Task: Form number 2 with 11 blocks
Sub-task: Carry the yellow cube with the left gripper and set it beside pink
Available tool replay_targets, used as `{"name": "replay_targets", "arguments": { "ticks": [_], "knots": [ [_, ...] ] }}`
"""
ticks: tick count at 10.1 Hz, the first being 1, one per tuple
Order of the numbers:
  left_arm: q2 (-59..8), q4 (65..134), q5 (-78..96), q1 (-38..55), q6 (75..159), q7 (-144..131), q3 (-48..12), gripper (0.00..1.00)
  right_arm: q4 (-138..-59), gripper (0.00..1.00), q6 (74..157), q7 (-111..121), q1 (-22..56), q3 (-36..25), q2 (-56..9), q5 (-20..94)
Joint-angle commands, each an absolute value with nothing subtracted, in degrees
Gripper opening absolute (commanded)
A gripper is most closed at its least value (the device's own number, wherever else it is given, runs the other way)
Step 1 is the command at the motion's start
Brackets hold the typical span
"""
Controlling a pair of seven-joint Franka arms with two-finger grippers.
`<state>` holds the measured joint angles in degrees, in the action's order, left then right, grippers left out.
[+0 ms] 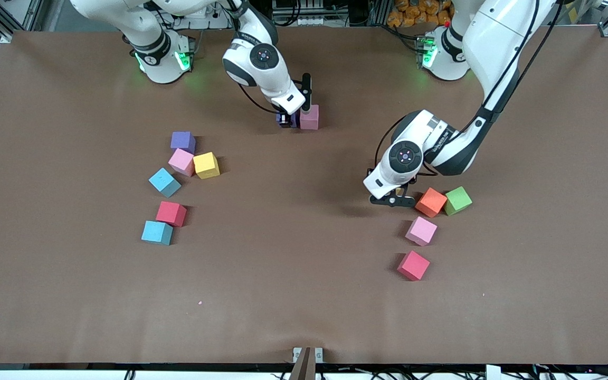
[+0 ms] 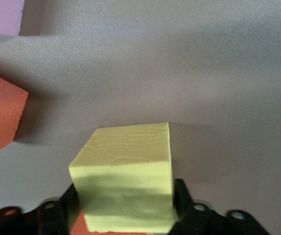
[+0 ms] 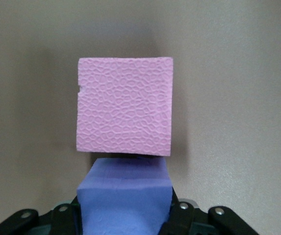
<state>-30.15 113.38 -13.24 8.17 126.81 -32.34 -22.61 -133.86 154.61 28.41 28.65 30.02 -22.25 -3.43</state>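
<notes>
My right gripper (image 1: 289, 119) (image 3: 125, 211) is shut on a purple block (image 3: 125, 198). It holds it low on the table beside a pink block (image 1: 309, 117) (image 3: 125, 105), touching it or nearly so; no number 2 shape shows. My left gripper (image 1: 395, 197) (image 2: 125, 208) is down at the table with its fingers (image 2: 182, 198) open on both sides of a yellow block (image 2: 125, 174), right next to an orange block (image 1: 430, 202) (image 2: 0, 120). Loose purple (image 1: 183, 141), pink (image 1: 181, 161), yellow (image 1: 206, 165), light blue (image 1: 164, 182) and red (image 1: 171, 214) blocks lie toward the right arm's end.
A green cube (image 1: 458, 200) touches the orange block. A pink block (image 1: 421, 230) and a red block (image 1: 413, 265) lie nearer the front camera than my left gripper. Another light blue cube (image 1: 157, 233) sits beside the red one at the right arm's end.
</notes>
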Motion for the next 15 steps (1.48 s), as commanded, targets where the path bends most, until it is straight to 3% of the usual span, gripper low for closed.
{"name": "replay_targets", "arguments": {
  "ticks": [1, 6, 8, 11, 13, 14, 15],
  "knots": [
    [-28.0, 114.9, -12.6, 8.3, 127.6, -33.2, -22.3, 0.6, -132.1, 0.3, 154.8, 27.2, 29.2, 30.0, -23.6, -3.5],
    [-24.3, 114.0, -11.9, 10.5, 127.4, -39.8, -22.8, 0.57, -131.7, 0.31, 154.8, 27.2, 29.1, 30.0, -23.6, -3.4],
    [-22.9, 113.7, -9.2, 11.8, 127.4, -43.9, -22.9, 0.57, -131.6, 0.38, 154.8, 27.2, 29.1, 30.0, -24.1, -3.3],
    [-22.9, 114.2, -8.0, 13.4, 126.7, -55.8, -26.7, 0.58, -131.0, 0.68, 154.8, 27.2, 29.1, 30.0, -24.5, -3.2],
    [-23.1, 114.3, -6.3, 13.4, 126.8, -67.1, -29.7, 0.57, -131.0, 0.72, 154.8, 27.2, 29.1, 30.0, -24.5, -3.1],
    [-23.0, 114.7, -5.5, 13.3, 126.8, -72.5, -30.8, 0.55, -131.0, 0.9, 154.8, 27.2, 29.1, 30.0, -24.5, -3.0],
    [-22.9, 115.7, -5.5, 13.2, 126.9, -77.3, -31.8, 0.53, -131.0, 1.0, 154.8, 27.2, 29.1, 30.0, -24.3, -3.0]
  ]
}}
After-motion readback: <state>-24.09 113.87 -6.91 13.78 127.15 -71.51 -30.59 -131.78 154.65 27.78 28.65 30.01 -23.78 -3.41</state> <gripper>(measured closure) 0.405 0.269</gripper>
